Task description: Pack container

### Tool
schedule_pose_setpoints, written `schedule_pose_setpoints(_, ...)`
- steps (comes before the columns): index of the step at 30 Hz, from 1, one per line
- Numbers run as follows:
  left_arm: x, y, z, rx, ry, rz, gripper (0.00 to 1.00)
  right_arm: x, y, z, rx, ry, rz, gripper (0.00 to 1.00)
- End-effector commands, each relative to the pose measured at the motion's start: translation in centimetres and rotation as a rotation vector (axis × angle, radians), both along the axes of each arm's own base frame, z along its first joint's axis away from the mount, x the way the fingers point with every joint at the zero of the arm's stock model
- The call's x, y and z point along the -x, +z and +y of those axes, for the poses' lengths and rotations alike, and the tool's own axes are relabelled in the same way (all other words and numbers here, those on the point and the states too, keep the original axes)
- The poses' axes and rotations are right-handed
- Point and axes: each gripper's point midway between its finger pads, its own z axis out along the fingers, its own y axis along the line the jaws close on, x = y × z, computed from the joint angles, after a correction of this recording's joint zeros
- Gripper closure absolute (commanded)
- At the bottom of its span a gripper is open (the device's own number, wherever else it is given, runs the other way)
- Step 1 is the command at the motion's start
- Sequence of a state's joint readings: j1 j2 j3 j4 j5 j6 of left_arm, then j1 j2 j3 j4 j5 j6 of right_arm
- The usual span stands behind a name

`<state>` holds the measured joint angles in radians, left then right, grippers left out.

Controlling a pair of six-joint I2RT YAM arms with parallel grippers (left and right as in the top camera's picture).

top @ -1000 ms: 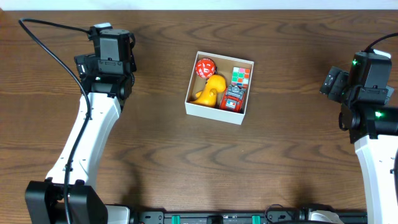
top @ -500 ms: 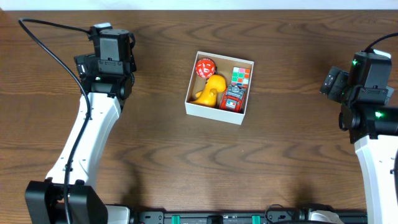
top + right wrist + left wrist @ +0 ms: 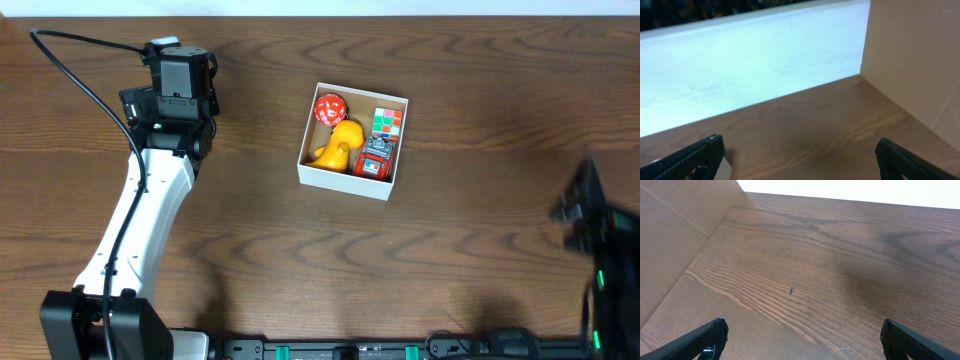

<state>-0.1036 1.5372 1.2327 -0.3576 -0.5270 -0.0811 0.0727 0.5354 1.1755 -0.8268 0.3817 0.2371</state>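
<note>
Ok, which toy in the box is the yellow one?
The duck-shaped toy in the box. The ball behind it and the small toy beside it are red, and the puzzle cube has many colours.

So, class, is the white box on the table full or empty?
Nearly full: the container holds a red ball, a yellow toy, a puzzle cube and a red toy; little floor shows.
</note>
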Motion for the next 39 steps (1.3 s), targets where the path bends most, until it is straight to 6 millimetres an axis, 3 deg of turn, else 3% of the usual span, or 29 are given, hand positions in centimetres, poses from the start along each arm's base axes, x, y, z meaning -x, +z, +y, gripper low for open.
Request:
schedule_pose_setpoints(1,0.3,1.0,0.2,0.001,0.007,-0.024,0.02,2.8,-0.6,0.5,0.000,0.045,-0.017,0.01)
schedule_pose_setpoints(4,0.3,1.0,0.2,0.001,0.007,-0.024,0.02,5.1,-1.8,1.2,-0.011,0.100,-0.043,0.01)
schedule_pose_setpoints(8,0.3,1.0,0.2,0.001,0.007,-0.024,0.02,5.6,-4.0,1.4,-0.015,0.114,-0.093,0.01)
schedule_pose_setpoints(11,0.3,1.0,0.2,0.001,0.007,-0.024,0.02,4.1,-6.3,1.5,-0.016,0.113,-0.124,0.01)
schedule_pose_setpoints(18,0.3,1.0,0.2,0.001,0.007,-0.024,0.02,-2.0,-12.4,3.3,-0.026,0.193,-0.164,0.01)
schedule_pose_setpoints(22,0.3,1.0,0.2,0.001,0.007,-0.024,0.02,-4.2,-15.6,4.3,-0.030,0.245,-0.188,0.01)
schedule_pose_setpoints(28,0.3,1.0,0.2,0.001,0.007,-0.024,0.02,-5.5,-19.0,4.7,-0.033,0.267,-0.178,0.01)
schedule_pose_setpoints(39,0.3,1.0,0.2,0.001,0.007,-0.024,0.02,-5.9,-22.4,5.1,-0.039,0.290,-0.136,0.01)
